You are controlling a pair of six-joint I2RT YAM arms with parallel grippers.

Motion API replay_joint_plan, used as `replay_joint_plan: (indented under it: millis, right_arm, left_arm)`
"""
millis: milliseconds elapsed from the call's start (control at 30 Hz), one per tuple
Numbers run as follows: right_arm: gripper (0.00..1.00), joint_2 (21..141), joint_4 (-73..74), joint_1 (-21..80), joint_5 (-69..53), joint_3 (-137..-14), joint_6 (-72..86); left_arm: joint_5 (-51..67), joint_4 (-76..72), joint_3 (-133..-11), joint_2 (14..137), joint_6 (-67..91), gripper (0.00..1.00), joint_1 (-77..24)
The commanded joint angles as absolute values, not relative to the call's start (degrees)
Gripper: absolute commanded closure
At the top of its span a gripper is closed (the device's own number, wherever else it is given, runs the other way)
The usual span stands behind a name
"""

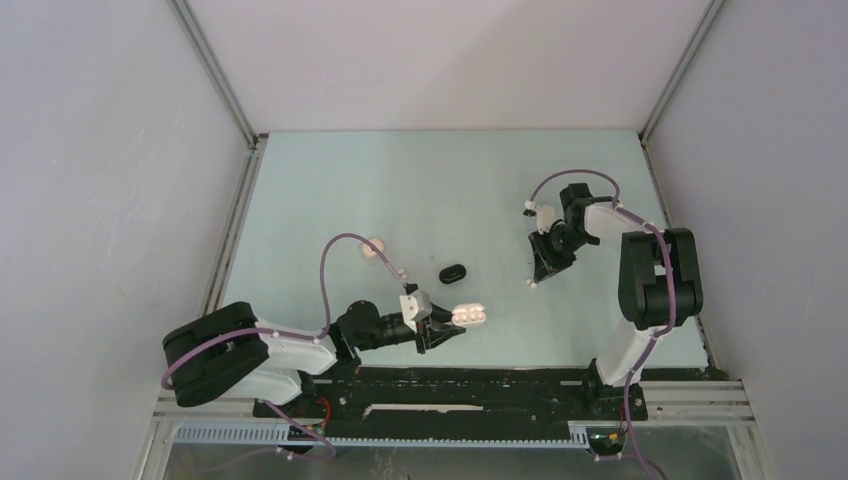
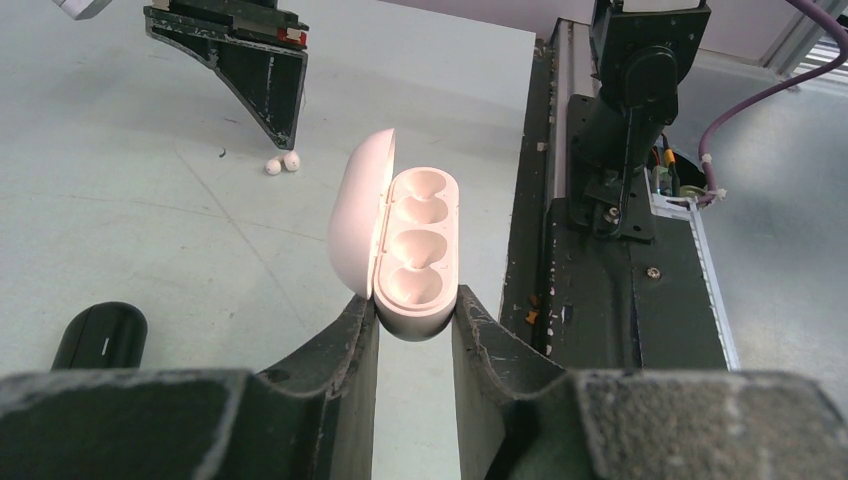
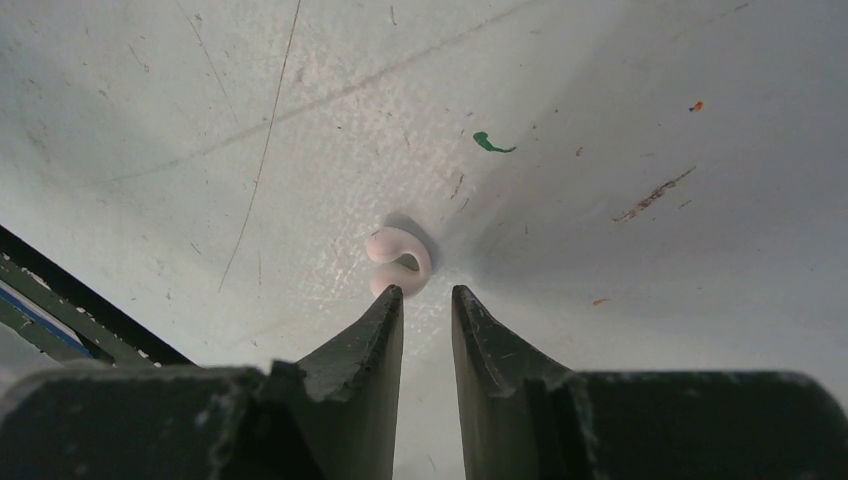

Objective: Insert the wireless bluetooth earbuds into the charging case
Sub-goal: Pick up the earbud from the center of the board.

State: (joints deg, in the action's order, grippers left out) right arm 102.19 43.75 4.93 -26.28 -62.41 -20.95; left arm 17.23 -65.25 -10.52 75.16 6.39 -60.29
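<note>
- The left gripper [image 2: 413, 300] pinches the charging case [image 2: 415, 250] by its near end. One finger [image 2: 345, 350] presses on each side, and the jaws are only as far apart as the case is wide.
- The right gripper [image 3: 425, 292] points down at the table [image 3: 650, 330]. Its fingers [image 3: 370, 345] stand a narrow slit apart with nothing between them. One tip touches or just overlaps the earbud; I cannot tell which.
- Both pairs of fingers are black wedges with rough, worn faces.
- The case is glossy pale pink plastic, pill-shaped. Its lid stands hinged open along one long side, and its scooped hollows are empty.
- The wireless bluetooth earbud is one tiny pale pink C-shaped clip with rounded ends. It lies on the scuffed, scratched table at the right fingertips, well apart from the case.
- A closed black case [image 2: 98, 335], also pill-shaped, lies on the table near the left gripper.
</note>
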Motion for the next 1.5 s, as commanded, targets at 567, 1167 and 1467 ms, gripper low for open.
replay_joint_plan:
  millis: [567, 1167, 1467]
  right_arm:
    - [0.73, 103.53, 43.15, 8.47, -23.65, -64.39, -21.27]
    - [0.76, 103.93, 43.01, 8.9, -24.39, -64.42, -21.03]
    - [0.83, 102.11, 43.15, 8.97, -25.57, -64.42, -21.15]
  left_arm:
    - [18.45, -65.35, -12.89, 75.33, 5.19, 1.0, -59.94]
    - [19.41, -63.79, -13.86, 75.95, 5.36, 1.0, -59.94]
    - [19.59, -63.38, -14.02, 75.94, 5.32, 1.0, -59.94]
